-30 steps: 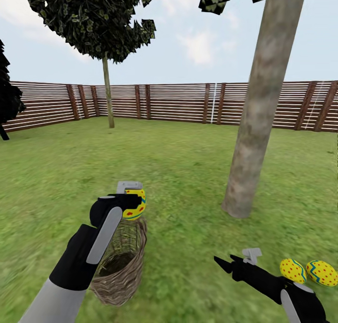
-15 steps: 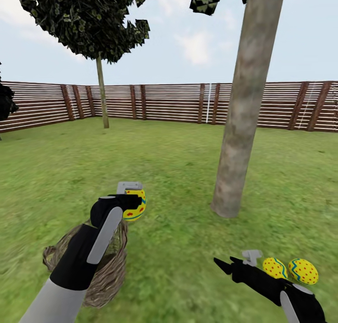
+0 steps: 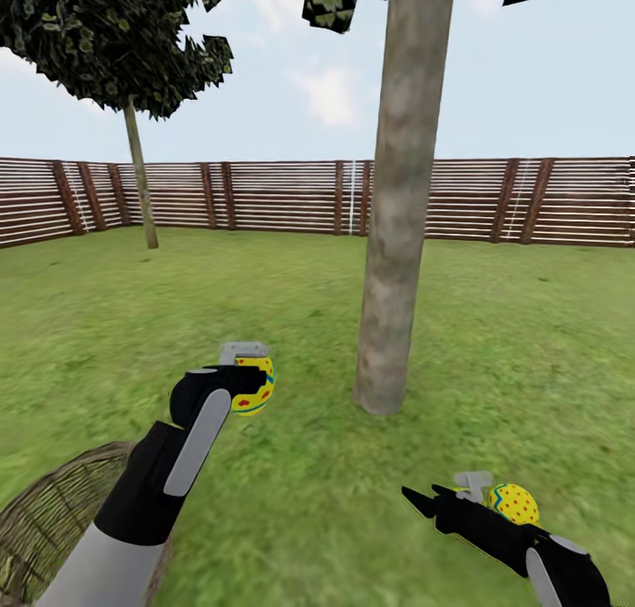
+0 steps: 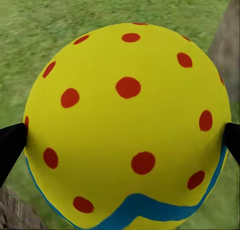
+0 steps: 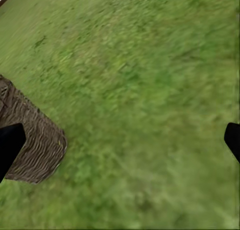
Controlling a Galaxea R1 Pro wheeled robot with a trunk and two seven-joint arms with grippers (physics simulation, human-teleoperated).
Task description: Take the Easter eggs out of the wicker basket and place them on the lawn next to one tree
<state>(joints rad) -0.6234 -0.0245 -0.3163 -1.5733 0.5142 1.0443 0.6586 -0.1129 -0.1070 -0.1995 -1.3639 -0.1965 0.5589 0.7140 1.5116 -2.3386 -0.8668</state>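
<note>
The lawn (image 3: 494,342) is flat, mottled green grass running back to a slatted wooden fence (image 3: 282,197). Directly on it, a thick pale trunk (image 3: 397,236) stands ahead of the left gripper (image 3: 251,373) and to its right. Two yellow, red-dotted eggs lie on the grass just behind the right gripper (image 3: 419,497), one almost wholly hidden by it. The wicker basket (image 3: 53,519) sits on the grass behind and to the left of the left gripper. A thin-trunked tree (image 3: 139,183) stands far ahead to the left, near the fence.
</note>
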